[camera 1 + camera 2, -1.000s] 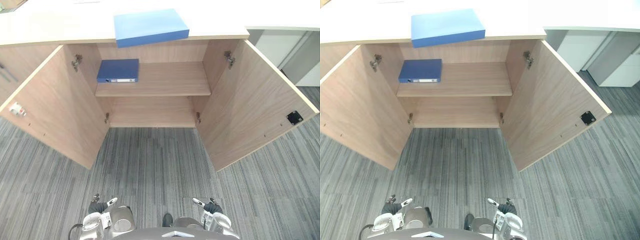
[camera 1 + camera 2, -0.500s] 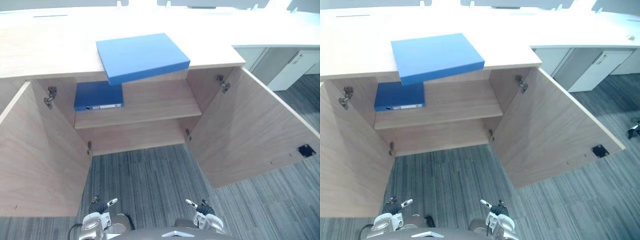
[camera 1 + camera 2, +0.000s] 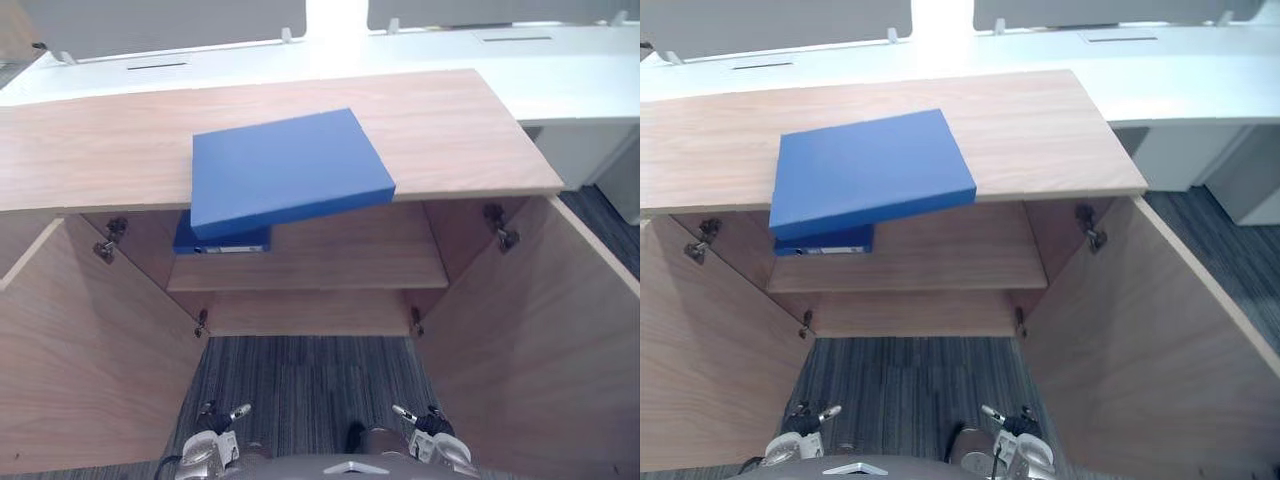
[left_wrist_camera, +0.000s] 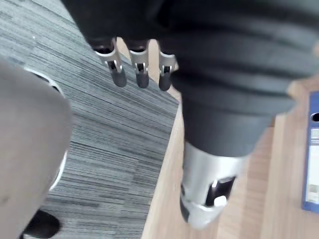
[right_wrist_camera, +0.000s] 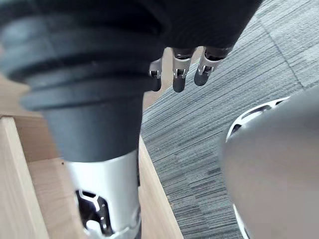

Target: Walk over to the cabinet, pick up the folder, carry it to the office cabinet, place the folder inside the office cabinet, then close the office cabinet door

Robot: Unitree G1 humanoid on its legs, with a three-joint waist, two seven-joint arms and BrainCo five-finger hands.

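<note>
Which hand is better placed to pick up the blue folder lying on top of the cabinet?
Left, probably. The blue folder lies left of centre, nearer the left hand than the right hand; both hang low, holding nothing.

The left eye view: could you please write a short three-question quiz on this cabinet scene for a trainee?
1. True or false: both light wooden cabinet doors are shut.
2. The dark blue rectangular binder lies: A on the upper wooden shelf; B on the lower shelf; C on the carpet.
3. Which hand holds the large blue flat folder?
Key: 1 false; 2 A; 3 neither: left hand and right hand hang empty, fingers relaxed.
</note>
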